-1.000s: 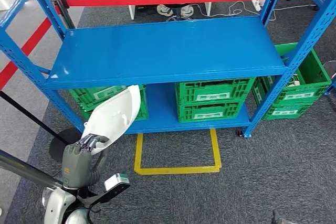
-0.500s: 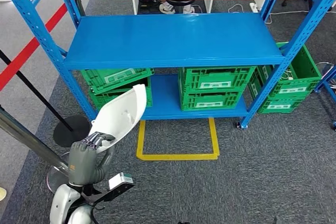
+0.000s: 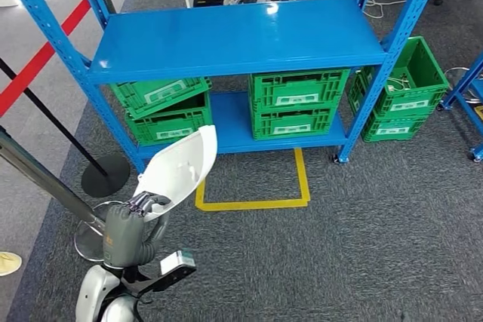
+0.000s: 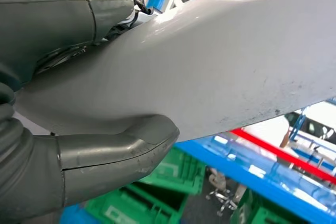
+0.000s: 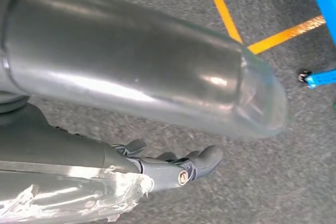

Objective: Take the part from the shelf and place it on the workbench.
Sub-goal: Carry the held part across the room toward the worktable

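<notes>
White moulded part: curved plastic shell, held up in front of the robot's body by the left hand, fingers over its lower edge and thumb pressed under it; it hangs over the grey carpet, clear of the blue shelf rack. Right hand: holds nothing, fingers loosely extended and apart from the thumb above the carpet. Rack: bare upper deck; green crates on the lower deck, two more stacked beside the rack's right post. Yellow floor marking before the rack. Red barrier tape at left and behind.
</notes>
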You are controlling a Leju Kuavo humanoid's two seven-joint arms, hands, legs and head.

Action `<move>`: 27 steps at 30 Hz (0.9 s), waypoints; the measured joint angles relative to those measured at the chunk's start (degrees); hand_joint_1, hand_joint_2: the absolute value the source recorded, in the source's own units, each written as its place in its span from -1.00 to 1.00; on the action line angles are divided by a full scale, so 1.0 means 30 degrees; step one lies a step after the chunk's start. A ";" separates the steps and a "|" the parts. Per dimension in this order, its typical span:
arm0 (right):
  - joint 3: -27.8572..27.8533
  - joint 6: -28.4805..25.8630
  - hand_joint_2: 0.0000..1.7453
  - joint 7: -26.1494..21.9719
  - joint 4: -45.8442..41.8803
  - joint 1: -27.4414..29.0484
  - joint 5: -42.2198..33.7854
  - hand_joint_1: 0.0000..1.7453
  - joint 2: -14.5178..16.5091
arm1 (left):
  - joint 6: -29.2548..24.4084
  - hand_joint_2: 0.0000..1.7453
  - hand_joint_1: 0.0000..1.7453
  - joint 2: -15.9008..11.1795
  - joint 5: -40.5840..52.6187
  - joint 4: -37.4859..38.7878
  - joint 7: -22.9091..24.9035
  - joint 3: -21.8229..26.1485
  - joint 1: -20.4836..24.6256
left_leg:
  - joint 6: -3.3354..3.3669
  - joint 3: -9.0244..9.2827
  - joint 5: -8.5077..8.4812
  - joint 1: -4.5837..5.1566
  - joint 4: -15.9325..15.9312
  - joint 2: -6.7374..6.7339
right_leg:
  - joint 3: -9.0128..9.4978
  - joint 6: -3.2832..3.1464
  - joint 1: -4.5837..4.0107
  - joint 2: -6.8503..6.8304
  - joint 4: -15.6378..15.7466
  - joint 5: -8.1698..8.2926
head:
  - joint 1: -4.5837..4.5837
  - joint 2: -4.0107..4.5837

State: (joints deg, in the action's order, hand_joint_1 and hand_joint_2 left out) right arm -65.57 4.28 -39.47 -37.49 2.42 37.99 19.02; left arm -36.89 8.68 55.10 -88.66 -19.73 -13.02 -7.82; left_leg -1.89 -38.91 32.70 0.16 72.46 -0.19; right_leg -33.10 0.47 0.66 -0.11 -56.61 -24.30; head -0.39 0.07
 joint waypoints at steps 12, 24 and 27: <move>-0.1146 -0.0133 -1.00 -0.0029 -0.0093 -0.0092 0.0552 -1.00 0.0220 | 0.0127 1.00 1.00 -0.0060 -0.0328 0.0324 0.0053 -0.0120 0.0395 | 0.1203 0.3953 -0.2013 0.0064 -0.6357 -0.0035 | -0.2240 0.1026 0.0130 0.0091 -0.2218 -0.0810 | 0.0124 0.0000; -0.1443 -0.0049 -1.00 -0.0046 -0.0113 -0.0378 0.0683 -1.00 0.0290 | 0.0177 1.00 1.00 -0.0058 -0.0361 0.0428 0.0055 -0.0120 0.0444 | 0.0579 0.1321 -0.4234 0.0238 -0.5778 -0.0145 | 0.2021 0.0373 -0.0050 0.0093 0.0197 -0.1554 | 0.0147 0.0000; -0.1537 -0.0058 -1.00 -0.0044 -0.0149 -0.0399 0.0646 -1.00 0.0308 | 0.0158 1.00 1.00 -0.0088 -0.0372 0.0432 0.0082 -0.0109 0.0424 | 0.0202 0.0687 -0.2005 0.0139 -0.4136 -0.0031 | 0.1289 -0.0013 0.0010 0.0026 0.0197 -0.0833 | 0.0055 0.0000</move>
State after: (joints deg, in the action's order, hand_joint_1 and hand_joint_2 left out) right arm -70.18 4.10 -39.60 -37.94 1.22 39.93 19.94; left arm -36.42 8.42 53.98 -87.36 -19.48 -13.35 -6.55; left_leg -1.28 -36.85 26.69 0.58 60.05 -0.28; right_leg -29.23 0.43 0.69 -0.03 -56.02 -26.80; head -0.23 0.07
